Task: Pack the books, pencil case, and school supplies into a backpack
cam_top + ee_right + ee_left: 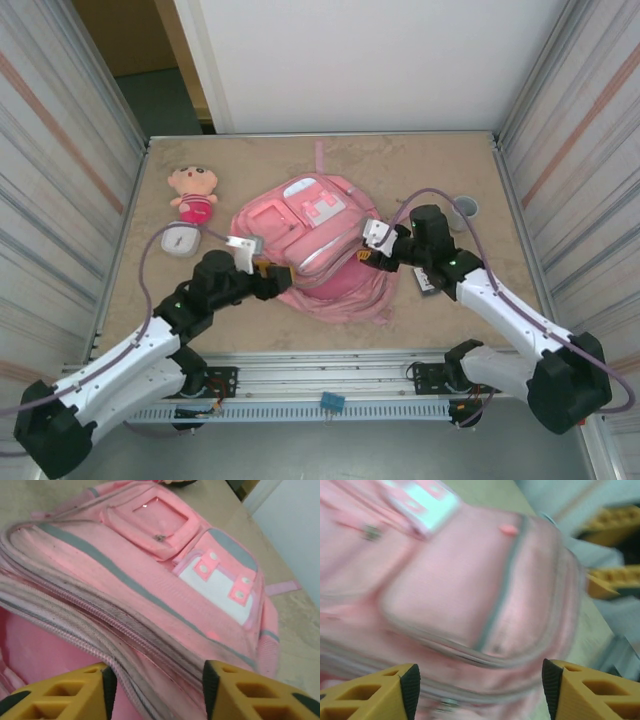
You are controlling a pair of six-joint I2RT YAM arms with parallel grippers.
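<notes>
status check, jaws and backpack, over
Both jaws open, flanking backpack near edge. Backpack flat on table, main zip looks open. Doll and grey ring sit clear of it.

A: What colour is the backpack [320, 250]?
B: Pink, with grey stripes and a white patch [220, 587] bearing pink tabs.
A: And the doll [193, 193] at the table's [440, 170] far-left corner?
B: Tan head, pink body. The table is mottled sandy beige.
A: The cables [432, 190]?
B: Dull purple.
</notes>
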